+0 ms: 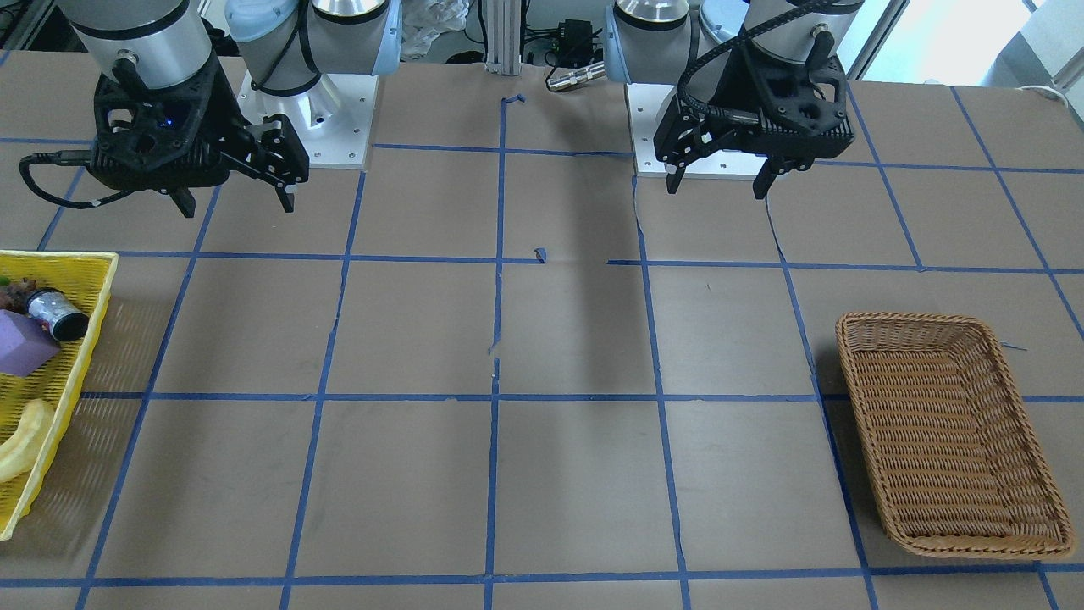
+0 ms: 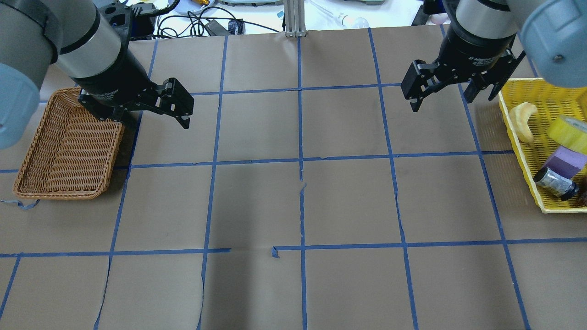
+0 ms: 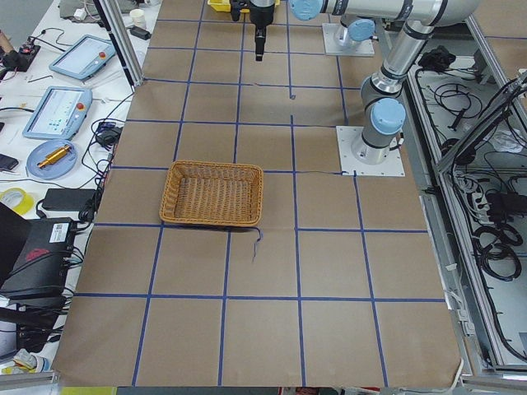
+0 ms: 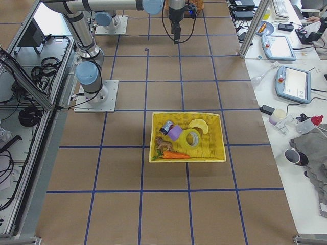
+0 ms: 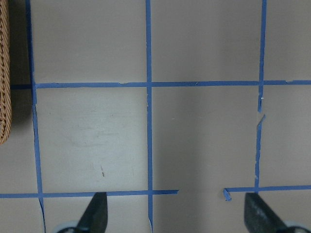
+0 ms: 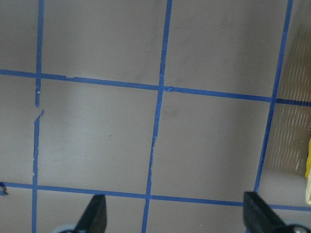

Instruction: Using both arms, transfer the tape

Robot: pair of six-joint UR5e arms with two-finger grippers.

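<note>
Now, tape inside the yellow basket.

— Your desk is plain brown paper, ruled into squares by a blue grid. The left end effector and right end effector are both black.
— Beside your right end effector: a yellow mesh basket, the tape in it translucent yellow. Beside the left: a tan woven wicker basket.

Brown paper-covered table, blue tape grid.
</note>
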